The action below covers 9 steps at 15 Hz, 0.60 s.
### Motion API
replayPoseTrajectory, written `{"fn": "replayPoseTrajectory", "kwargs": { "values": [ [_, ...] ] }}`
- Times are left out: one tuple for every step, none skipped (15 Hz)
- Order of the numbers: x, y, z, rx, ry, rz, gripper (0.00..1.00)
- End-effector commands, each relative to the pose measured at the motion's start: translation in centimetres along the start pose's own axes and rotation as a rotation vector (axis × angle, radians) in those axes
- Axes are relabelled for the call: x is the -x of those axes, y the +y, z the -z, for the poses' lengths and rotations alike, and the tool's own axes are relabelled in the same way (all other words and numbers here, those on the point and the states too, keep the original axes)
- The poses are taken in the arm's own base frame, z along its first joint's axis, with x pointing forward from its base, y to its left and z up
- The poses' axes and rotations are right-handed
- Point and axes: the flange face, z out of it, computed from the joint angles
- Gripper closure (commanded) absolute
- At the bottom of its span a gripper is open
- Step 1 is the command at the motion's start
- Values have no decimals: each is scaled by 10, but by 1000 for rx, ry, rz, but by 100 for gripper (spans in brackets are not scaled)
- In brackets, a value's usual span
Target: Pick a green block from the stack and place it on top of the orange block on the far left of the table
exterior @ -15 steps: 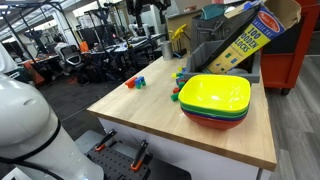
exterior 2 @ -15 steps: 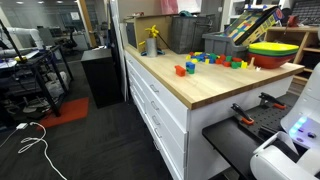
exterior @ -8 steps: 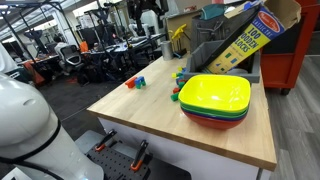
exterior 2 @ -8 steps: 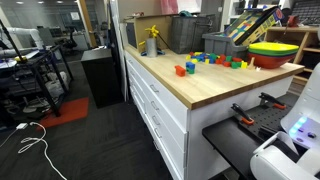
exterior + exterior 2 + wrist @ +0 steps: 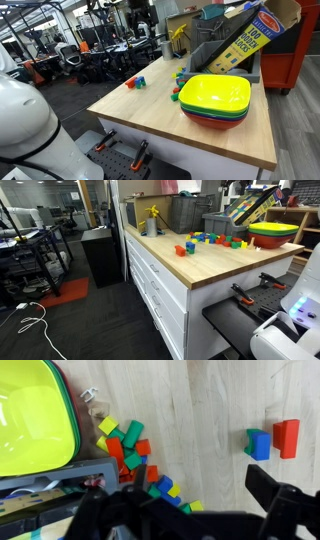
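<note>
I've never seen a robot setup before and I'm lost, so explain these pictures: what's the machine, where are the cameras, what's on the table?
This is one robot arm ending in a two-fingered gripper. Two pictures come from cameras standing in the room; the third looks down from the arm's wrist. On the wooden table sit stacked bowls, a stack of tiny toy cubes including a green block, and, apart from it, an orange block beside a blue cube. The gripper is open and holds nothing.

End effector [image 5: 186,518] aloft, jaws apart
</note>
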Motion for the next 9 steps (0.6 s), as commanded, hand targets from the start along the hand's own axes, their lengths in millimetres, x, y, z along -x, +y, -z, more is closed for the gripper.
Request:
{"fn": "replayPoseTrajectory", "kwargs": {
  "values": [
    [-4, -10, -24, 26, -8, -137, 0],
    [-5, -12, -32, 33, -18, -172, 0],
    [-6, -13, -39, 44, -31, -208, 0],
    [-6, -14, -45, 47, -47, -241, 0],
    [-7, -16, -50, 39, -64, -276, 0],
    [-8, -17, -50, 45, -73, -291, 0],
    [-6, -18, -48, 42, -70, -239, 0],
    [-7, -18, -51, 44, -77, -255, 0],
    [-8, -18, -53, 46, -80, -265, 0]
  ]
}}
